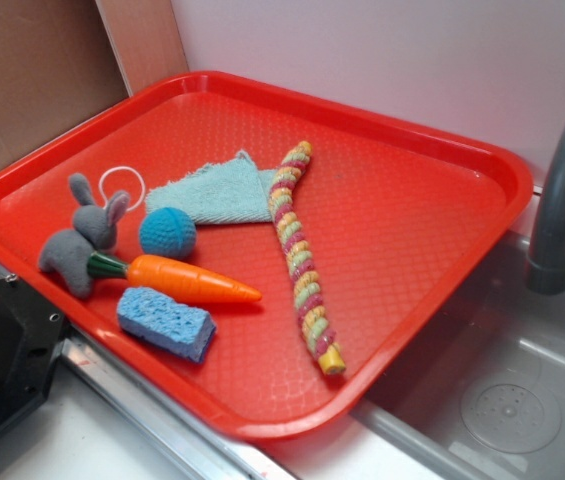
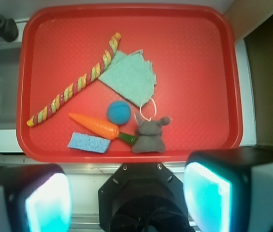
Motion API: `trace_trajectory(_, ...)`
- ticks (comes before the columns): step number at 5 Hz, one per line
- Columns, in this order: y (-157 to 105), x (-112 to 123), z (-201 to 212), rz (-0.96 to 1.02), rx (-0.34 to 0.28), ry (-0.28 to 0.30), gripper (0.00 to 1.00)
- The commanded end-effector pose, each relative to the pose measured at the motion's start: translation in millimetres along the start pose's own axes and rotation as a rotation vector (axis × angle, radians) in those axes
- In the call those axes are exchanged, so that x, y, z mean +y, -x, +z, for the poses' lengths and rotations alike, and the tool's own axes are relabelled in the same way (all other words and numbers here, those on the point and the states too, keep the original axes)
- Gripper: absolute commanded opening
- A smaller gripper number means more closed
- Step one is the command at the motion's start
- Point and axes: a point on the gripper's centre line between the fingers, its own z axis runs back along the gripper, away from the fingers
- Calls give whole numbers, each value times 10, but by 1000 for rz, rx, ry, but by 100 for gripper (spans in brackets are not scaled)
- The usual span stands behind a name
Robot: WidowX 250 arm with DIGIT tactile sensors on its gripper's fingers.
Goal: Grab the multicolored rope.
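Rope first: your multicolored rope [image 1: 300, 258] lies stretched on the red tray [image 1: 432, 230], one end touching the teal cloth [image 1: 217, 192] and the orange carrot [image 1: 187, 277] just beside it, while your gripper [image 2: 126, 203] hangs over the tray's near edge with fingers [image 2: 47, 200] spread wide (holding nothing).

Beside the rope [image 1: 300, 260], seen to be of twisted, matt fabric, a glossy plastic carrot [image 1: 184, 277] lies on the tray [image 1: 412, 210], whose red plastic is finely textured. The sponge [image 1: 165, 322] looks porous, the cloth [image 1: 217, 192] woven.
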Motion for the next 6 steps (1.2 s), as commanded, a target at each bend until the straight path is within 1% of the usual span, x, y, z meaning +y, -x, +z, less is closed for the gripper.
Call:
trace_trajectory(1, -85, -85, -159, 408, 35, 77, 100)
trace_trajectory(2, -185, -211, -329, 604, -2, 66, 100)
trace_trajectory(3, -364, -374, -593, 787, -46, 96, 100)
trace_trajectory(4, -530, -545, -896, 824, -64, 79, 100)
trace_trajectory(5, -656, -646, -1193, 839, -75, 81, 100)
trace_trajectory(6, -805, -788, -1668, 850, -78, 12, 100)
